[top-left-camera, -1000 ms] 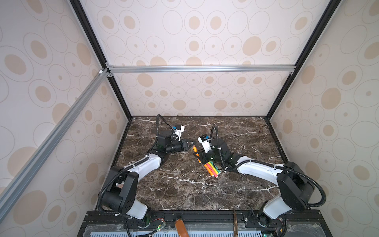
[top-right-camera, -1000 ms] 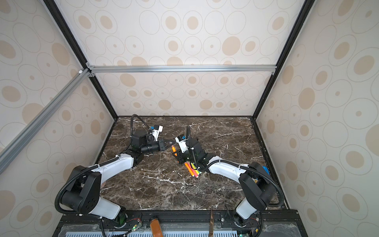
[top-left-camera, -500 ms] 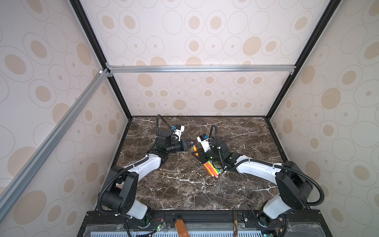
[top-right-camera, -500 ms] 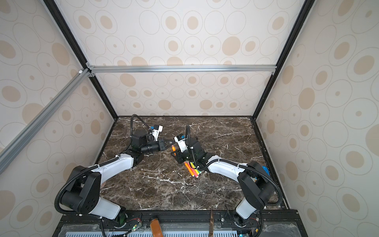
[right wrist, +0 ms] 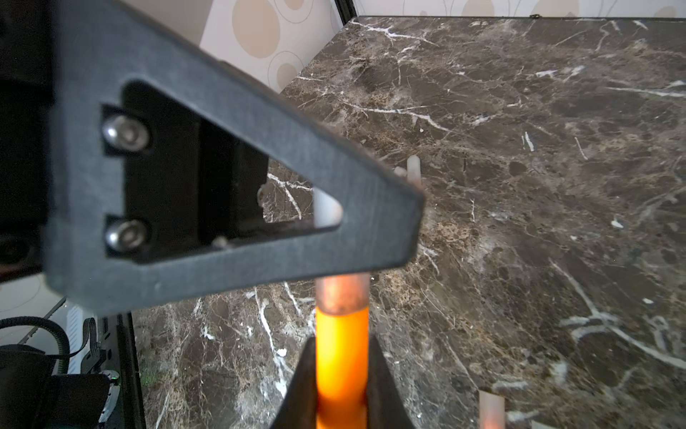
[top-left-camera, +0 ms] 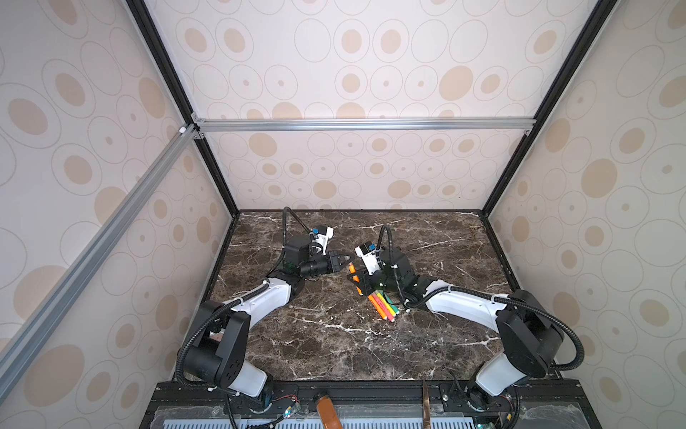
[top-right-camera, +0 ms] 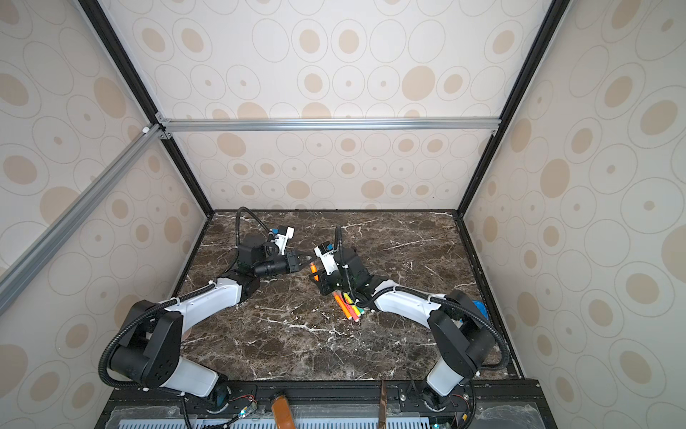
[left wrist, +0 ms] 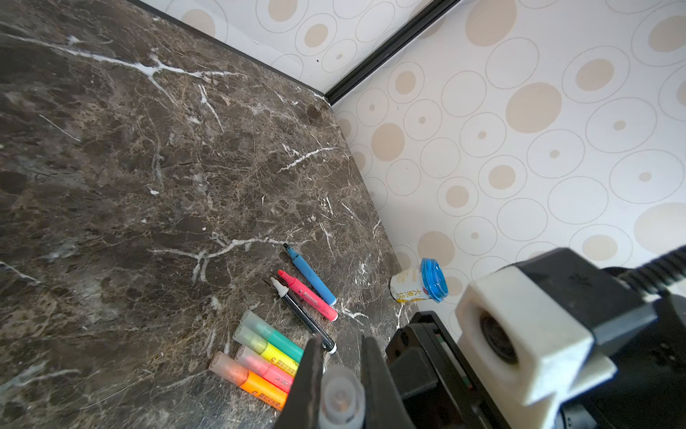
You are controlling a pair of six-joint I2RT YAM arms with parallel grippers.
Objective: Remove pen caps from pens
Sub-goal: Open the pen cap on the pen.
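Observation:
An orange pen [right wrist: 341,356] is held in the air between both arms, above the marble table. My right gripper [right wrist: 341,393] is shut on its barrel. My left gripper [left wrist: 341,375] is shut on its translucent pen cap [left wrist: 341,399], which is still on the pen. In both top views the grippers meet tip to tip at mid-table: left gripper [top-left-camera: 347,259], right gripper [top-left-camera: 354,279], orange pen [top-right-camera: 313,267]. On the table lie several pens: capped orange [left wrist: 252,382], pink [left wrist: 265,367], yellow [left wrist: 265,347] and green [left wrist: 274,336], and uncapped black [left wrist: 304,315], red [left wrist: 308,295] and blue [left wrist: 310,273].
Loose pen caps lie on the marble near the grippers [right wrist: 412,167], [right wrist: 490,406]. A small bottle with a blue lid [left wrist: 419,288] stands upright by the right wall. Patterned walls close in the table on three sides.
The right gripper's jaws have closed tight on the orange pen. Both arms have hardly shifted.

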